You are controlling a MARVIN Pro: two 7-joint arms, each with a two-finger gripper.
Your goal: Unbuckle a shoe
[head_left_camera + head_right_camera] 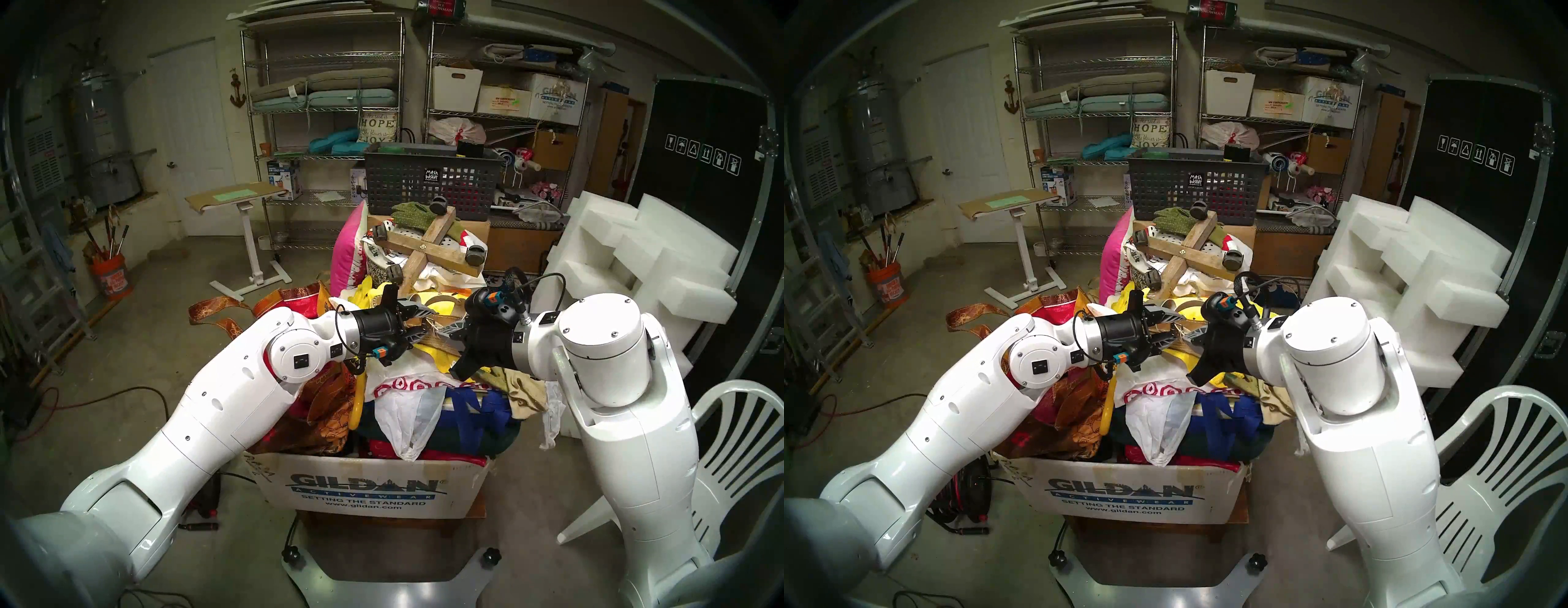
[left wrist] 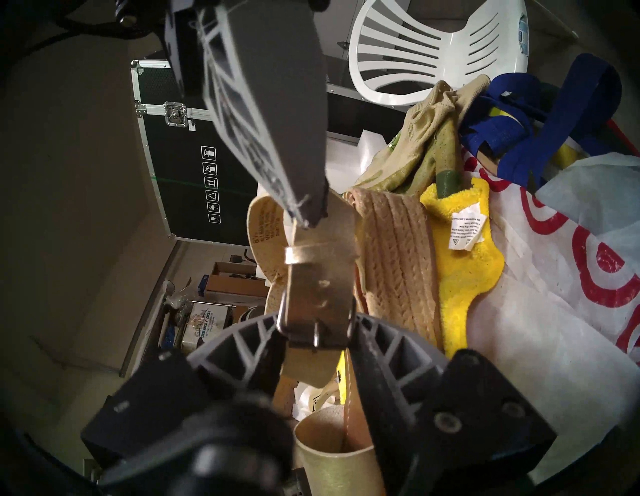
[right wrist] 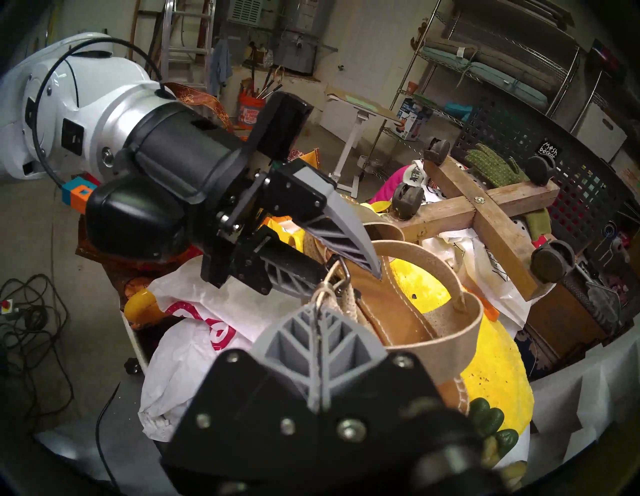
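Note:
The shoe [image 2: 391, 249], a tan sandal with a woven jute sole, lies on its side on top of a heap of cloth and bags. Its tan strap [image 2: 318, 277] runs through a small metal buckle [image 2: 315, 332]. My left gripper [image 2: 315, 318] has one finger on each side of the buckle and presses on it. From the opposite side, my right gripper [image 2: 306, 214] is shut on the strap's free end. In the right wrist view the right gripper [image 3: 318, 311] pinches the strap tip, the left gripper [image 3: 349, 273] is just beyond it, and the leather insole [image 3: 391, 311] shows. Both grippers meet above the pile [image 1: 437, 333].
The pile fills a Gildan cardboard box [image 1: 373, 488]. A yellow cloth [image 2: 460, 263], work gloves [image 2: 426, 138] and a white bag with red rings [image 2: 554, 277] lie around the shoe. Behind stand a wooden cross with caster wheels [image 1: 432, 242] and a mesh basket [image 1: 428, 187]. At the right is a white chair [image 1: 729, 446].

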